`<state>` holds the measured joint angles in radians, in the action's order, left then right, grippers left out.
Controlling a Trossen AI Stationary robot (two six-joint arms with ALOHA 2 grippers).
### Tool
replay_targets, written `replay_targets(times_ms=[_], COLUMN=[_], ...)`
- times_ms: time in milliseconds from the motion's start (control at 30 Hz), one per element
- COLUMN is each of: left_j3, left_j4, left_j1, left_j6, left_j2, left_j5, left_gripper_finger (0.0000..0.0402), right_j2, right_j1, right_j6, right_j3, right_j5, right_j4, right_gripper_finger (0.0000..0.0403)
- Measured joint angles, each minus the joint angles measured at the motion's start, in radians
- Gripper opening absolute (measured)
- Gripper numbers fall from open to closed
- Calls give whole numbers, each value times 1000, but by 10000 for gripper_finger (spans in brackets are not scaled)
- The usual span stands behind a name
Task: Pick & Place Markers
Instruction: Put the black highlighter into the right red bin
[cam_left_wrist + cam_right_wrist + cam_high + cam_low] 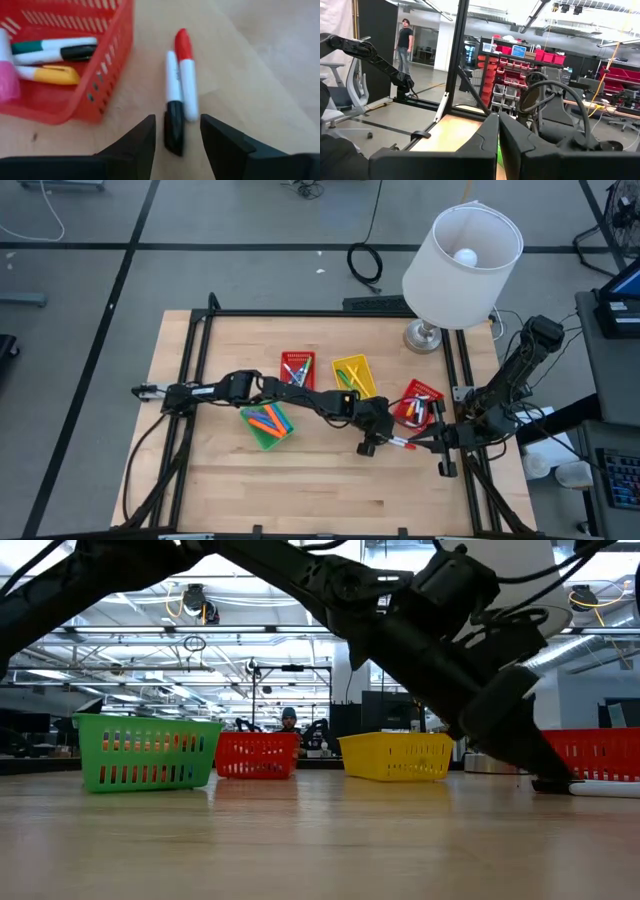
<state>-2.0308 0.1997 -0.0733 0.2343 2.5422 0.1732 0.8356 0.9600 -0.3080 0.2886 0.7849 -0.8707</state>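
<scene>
Looking down, we see our left gripper (pixel 177 132) spread over two markers (pixel 181 90) beside the red basket (pixel 102 75); our right gripper (pixel 498 135) is pressed together.

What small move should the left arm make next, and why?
Probably lower the left tool a little and close it. Its fingers stand open on either side of the black-capped marker, which lies on the table beside the red-capped marker, outside the red basket.
</scene>
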Motion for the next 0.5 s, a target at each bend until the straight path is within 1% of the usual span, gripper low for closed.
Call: replay_targets(times_ms=[67,133,500], left_j3=[0,-1,-2], left_j4=[7,-21,-37], left_j1=[3,3,7], left_j6=[-4,-3,-5], left_j2=[1,15,35], left_j5=[-1,-3,9], left_gripper_finger=[156,153,152], right_j2=[0,0,0], right_j1=[0,0,0], right_j6=[0,0,-7], right_j3=[0,0,0], right_j5=[0,1,0], right_j4=[0,1,0], right_gripper_finger=[1,1,1])
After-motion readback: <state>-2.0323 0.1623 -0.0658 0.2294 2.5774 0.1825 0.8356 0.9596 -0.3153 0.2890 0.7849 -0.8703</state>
